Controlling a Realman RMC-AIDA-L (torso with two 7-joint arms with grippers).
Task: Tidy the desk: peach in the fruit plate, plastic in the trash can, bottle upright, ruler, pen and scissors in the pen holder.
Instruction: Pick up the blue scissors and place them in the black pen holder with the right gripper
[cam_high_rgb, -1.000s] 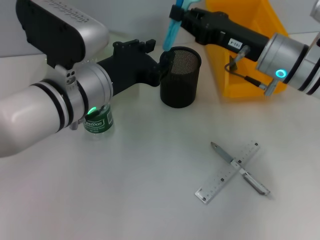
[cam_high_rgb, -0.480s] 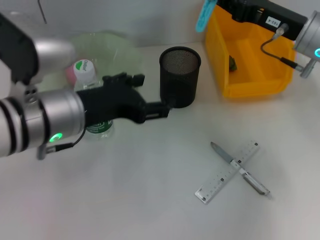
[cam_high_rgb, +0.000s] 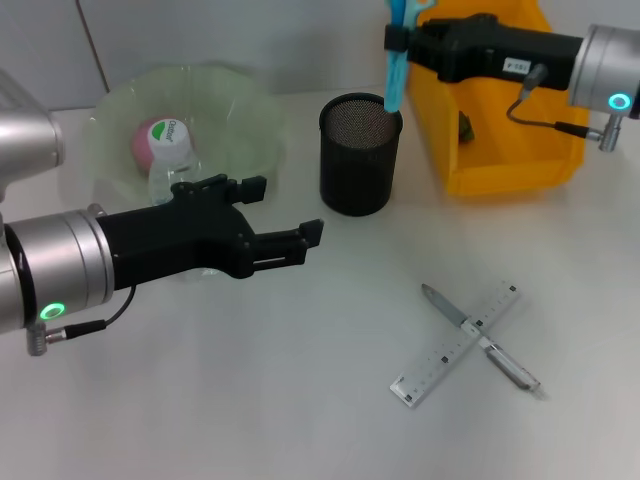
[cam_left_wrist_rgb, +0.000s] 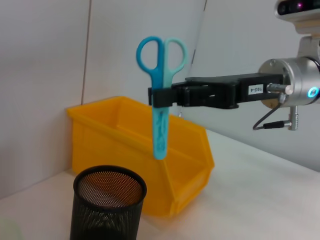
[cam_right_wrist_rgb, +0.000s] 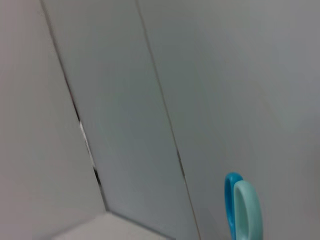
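Observation:
My right gripper (cam_high_rgb: 400, 40) is shut on the scissors (cam_high_rgb: 394, 70), which hang blade-down with the tip just above the far right rim of the pen holder (cam_high_rgb: 358, 160). The left wrist view shows the scissors (cam_left_wrist_rgb: 160, 115) above the pen holder (cam_left_wrist_rgb: 109, 205), and their handles (cam_right_wrist_rgb: 243, 210) show in the right wrist view. My left gripper (cam_high_rgb: 285, 212) is open and empty, well above the desk (cam_high_rgb: 250, 400) left of the holder. The bottle (cam_high_rgb: 168, 160) stands upright by the fruit plate (cam_high_rgb: 235, 110), which holds the peach (cam_high_rgb: 141, 146). The ruler (cam_high_rgb: 448, 352) and pen (cam_high_rgb: 490, 352) lie crossed. The plastic (cam_high_rgb: 463, 126) lies in the trash can (cam_high_rgb: 500, 170).
The trash can (cam_left_wrist_rgb: 125, 135) stands to the right of the pen holder, close to it. A grey wall runs along the back of the desk. My left arm's body lies across the desk's left side, in front of the bottle.
My left arm has drawn back from the pen holder toward the left, uncovering the bottle and the plate. My right gripper has shifted the scissors from over the holder's left side to over its right rim.

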